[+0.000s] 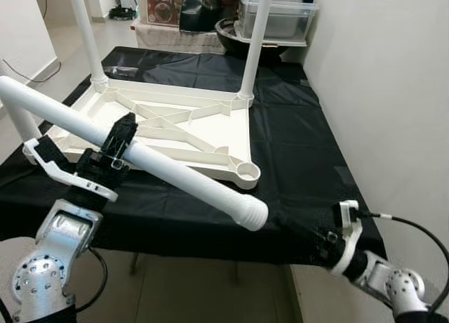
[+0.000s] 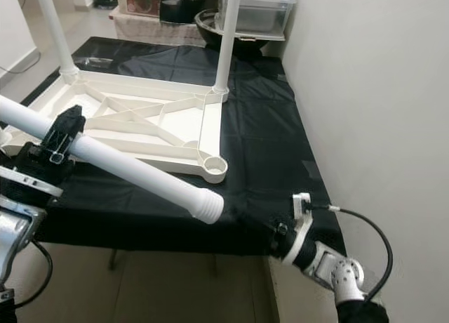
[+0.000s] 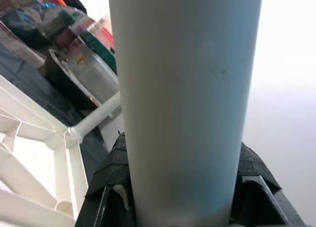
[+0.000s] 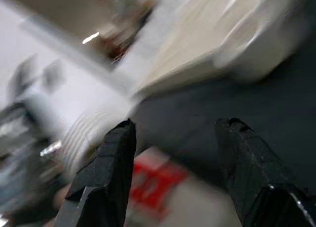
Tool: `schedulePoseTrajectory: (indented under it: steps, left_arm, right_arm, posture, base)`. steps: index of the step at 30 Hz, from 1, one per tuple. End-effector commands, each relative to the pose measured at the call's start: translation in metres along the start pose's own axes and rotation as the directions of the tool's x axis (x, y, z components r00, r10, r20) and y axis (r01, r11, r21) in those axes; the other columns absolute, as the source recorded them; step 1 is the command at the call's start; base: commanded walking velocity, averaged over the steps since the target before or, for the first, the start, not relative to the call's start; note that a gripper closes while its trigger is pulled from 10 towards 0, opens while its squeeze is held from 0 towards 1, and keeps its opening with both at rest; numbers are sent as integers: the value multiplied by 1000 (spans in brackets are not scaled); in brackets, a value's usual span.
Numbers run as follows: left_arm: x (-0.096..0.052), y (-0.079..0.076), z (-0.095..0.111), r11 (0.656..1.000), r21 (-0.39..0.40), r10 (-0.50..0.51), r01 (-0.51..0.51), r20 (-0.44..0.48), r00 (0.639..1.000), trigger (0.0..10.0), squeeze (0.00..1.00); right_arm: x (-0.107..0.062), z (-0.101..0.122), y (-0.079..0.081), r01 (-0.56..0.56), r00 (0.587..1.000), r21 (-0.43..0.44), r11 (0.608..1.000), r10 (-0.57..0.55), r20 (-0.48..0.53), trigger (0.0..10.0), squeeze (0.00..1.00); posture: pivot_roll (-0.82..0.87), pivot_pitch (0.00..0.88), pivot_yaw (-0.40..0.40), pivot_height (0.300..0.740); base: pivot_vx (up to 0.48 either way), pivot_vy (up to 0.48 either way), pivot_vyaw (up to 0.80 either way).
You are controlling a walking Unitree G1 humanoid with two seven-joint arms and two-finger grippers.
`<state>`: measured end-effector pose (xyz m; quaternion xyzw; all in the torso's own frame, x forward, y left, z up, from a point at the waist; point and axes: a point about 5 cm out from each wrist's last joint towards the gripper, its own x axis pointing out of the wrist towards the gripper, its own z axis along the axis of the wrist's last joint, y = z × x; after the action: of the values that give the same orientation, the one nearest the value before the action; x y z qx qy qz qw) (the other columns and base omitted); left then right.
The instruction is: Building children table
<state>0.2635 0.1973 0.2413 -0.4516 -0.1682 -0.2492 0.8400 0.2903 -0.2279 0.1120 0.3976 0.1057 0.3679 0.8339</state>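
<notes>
The left pincer (image 1: 116,149) is clamped mid-length on a white table leg (image 1: 182,174), held slanted above the upturned tabletop (image 1: 165,126) on the black-draped counter (image 1: 295,147). The right pincer (image 4: 173,138) hangs spread and empty. The threaded tip could miss the corner socket (image 1: 247,171). A clear bin (image 1: 277,17) behind probably holds clutter.

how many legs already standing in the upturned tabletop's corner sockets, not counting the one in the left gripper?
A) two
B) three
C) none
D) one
B: three white legs, the far-left leg, the far-right leg and the near-left leg, stand upright in the corners of the tabletop; the near-right socket is empty, and another leg is clamped in the left gripper.
</notes>
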Motion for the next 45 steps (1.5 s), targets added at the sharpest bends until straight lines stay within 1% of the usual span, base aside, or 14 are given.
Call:
schedulePoseTrajectory:
  steps: [1, 2, 6, 10, 11, 12, 14, 15, 16, 18, 28, 29, 33, 45]
  left_arm:
    - [4, -7, -7, 999, 34, -36, 38, -53, 998, 10000, 0]
    - [8, -9, -10, 996, 79, -38, 45, -85, 996, 10000, 0]
    - [13, -12, -14, 990, 128, -45, 60, -118, 992, 10000, 0]
    - [21, -18, -20, 976, 197, -63, 94, -160, 985, 10000, 0]
    - [25, -19, -24, 968, 234, -53, 92, -169, 984, 10000, 0]
    - [25, -19, -24, 968, 234, -53, 92, -169, 984, 10000, 0]
    - [28, -19, -28, 956, 277, -45, 95, -182, 982, 10000, 0]
    - [28, -19, -28, 956, 277, -45, 95, -182, 982, 10000, 0]
    - [31, -22, -30, 948, 296, -58, 115, -197, 979, 10000, 0]
    - [33, -23, -31, 943, 307, -69, 132, -209, 976, 10000, 0]
    - [42, -31, -29, 919, 358, -93, 167, -214, 972, 10000, 0]
    - [47, -38, -30, 901, 378, -130, 213, -233, 964, 10000, 0]
    - [50, -43, -30, 886, 391, -158, 250, -253, 955, 10000, 0]
    - [57, -41, -23, 861, 435, -168, 264, -248, 954, 10000, 0]
  right_arm:
    - [4, 21, -3, 96, 990, -68, 993, -88, 114, 10000, 0]
    - [12, 38, 0, 141, 974, -113, 984, -118, 192, 10000, 0]
    - [21, 51, 6, 175, 959, -166, 970, -129, 253, 10000, 0]
    - [43, 62, 23, 204, 943, -248, 947, -122, 309, 10000, 0]
    - [55, 60, 31, 224, 944, -316, 922, -124, 306, 10000, 0]
    - [55, 60, 31, 224, 944, -316, 922, -124, 306, 10000, 0]
    - [72, 52, 44, 225, 948, -408, 885, -102, 300, 10000, 0]
    - [72, 52, 44, 225, 948, -408, 885, -102, 300, 10000, 0]
    - [84, 38, 54, 190, 963, -473, 860, -68, 262, 10000, 0]
    - [88, 30, 57, 177, 969, -503, 846, -60, 240, 10000, 0]
    - [93, 29, 67, 179, 963, -523, 833, -40, 266, 10000, 0]
    - [96, 29, 74, 170, 961, -527, 833, -21, 277, 10000, 0]
    - [98, 30, 78, 167, 959, -541, 824, -8, 283, 10000, 0]
    - [103, 29, 85, 156, 958, -555, 817, 11, 285, 10000, 0]
  posture:
    - [99, 77, -90, 740]
    - [93, 79, -86, 740]
    - [93, 80, -85, 740]
    - [92, 82, -83, 740]
    - [91, 82, -78, 740]
    - [91, 82, -78, 740]
    - [92, 81, -76, 740]
    - [92, 81, -76, 740]
    - [93, 82, -75, 740]
    - [96, 82, -75, 740]
    - [91, 80, -70, 740]
    - [92, 80, -68, 740]
    - [95, 78, -69, 740]
    - [97, 73, -69, 740]
  base:
    - [0, 0, 0]
    - [0, 0, 0]
    - [0, 0, 0]
    - [0, 0, 0]
    - [0, 0, 0]
    - [0, 0, 0]
    - [0, 0, -394]
    - [0, 0, -788]
    - [0, 0, -788]
    - [0, 0, -784]
    - [0, 0, -781]
    - [0, 0, -781]
    - [0, 0, -781]
    - [0, 0, -781]
